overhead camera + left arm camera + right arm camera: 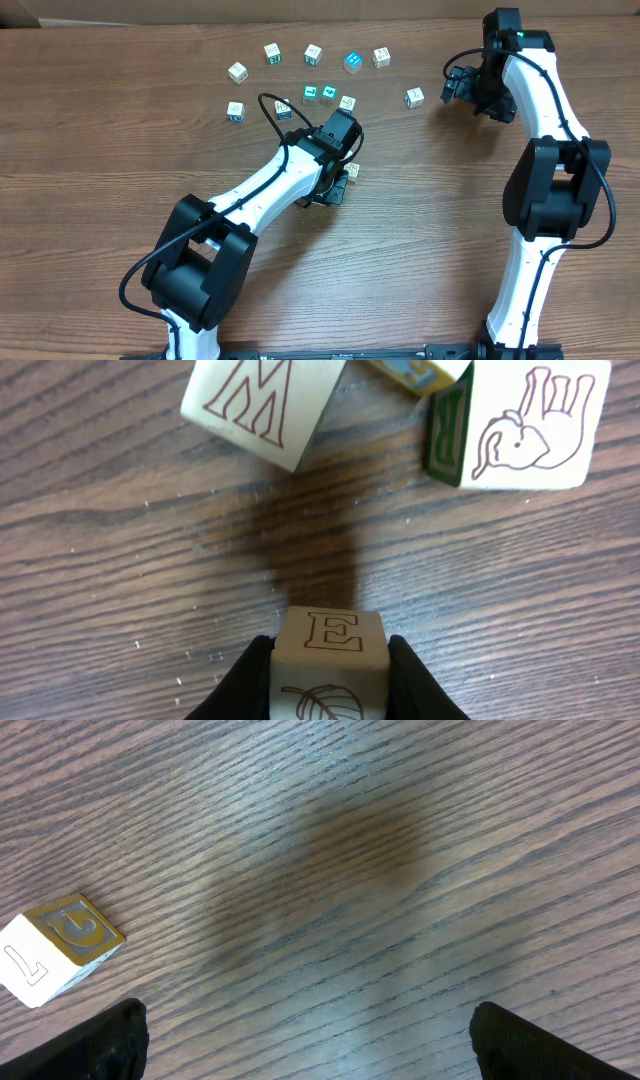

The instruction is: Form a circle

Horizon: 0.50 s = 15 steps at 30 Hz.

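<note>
Several small whitish letter cubes lie in a loose oval at the table's far middle, from one at the left through a bright teal-faced one to one at the right; this grouping stands for the circle. My left gripper is shut on a cube printed with an E and a leaf, low over the wood just below the grouping. Ahead of it lie an M cube and an elephant cube. My right gripper hangs open over bare wood, right of the rightmost cube.
The wooden table stretches bare to the left and along the front. The right arm's white links rise at the right side. A black cable loops from the left arm over the lower cubes.
</note>
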Each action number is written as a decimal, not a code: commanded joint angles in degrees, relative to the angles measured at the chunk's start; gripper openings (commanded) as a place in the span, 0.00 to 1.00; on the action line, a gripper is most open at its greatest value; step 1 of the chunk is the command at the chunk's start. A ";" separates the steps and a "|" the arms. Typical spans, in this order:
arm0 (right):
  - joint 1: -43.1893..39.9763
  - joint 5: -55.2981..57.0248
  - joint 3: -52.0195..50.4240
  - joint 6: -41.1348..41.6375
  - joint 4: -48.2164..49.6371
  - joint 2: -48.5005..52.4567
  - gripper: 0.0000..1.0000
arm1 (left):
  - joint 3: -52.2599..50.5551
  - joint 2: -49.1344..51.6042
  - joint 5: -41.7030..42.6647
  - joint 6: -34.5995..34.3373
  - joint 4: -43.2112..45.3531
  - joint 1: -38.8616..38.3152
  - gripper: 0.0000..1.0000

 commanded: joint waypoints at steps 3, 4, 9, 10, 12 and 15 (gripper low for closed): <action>-0.07 0.13 1.25 0.24 0.13 -1.40 1.00 | -0.76 0.50 -0.74 0.46 1.79 -0.48 0.04; -0.07 0.13 1.25 0.24 0.13 -1.40 1.00 | -0.94 0.50 -0.72 0.46 2.03 -0.48 0.04; -0.07 0.13 1.25 0.24 0.13 -1.40 1.00 | -1.55 0.50 -0.74 3.56 2.97 -0.48 0.04; -0.07 0.13 1.25 0.24 0.15 -1.40 1.00 | -1.55 0.50 -0.74 4.39 3.13 -0.48 0.04; -0.07 0.13 1.25 0.24 0.13 -1.40 1.00 | -1.55 0.50 -0.74 5.57 3.39 -0.48 0.04; -0.07 0.13 1.25 0.24 0.13 -1.40 1.00 | -1.57 0.50 -0.70 6.08 3.80 -0.48 0.04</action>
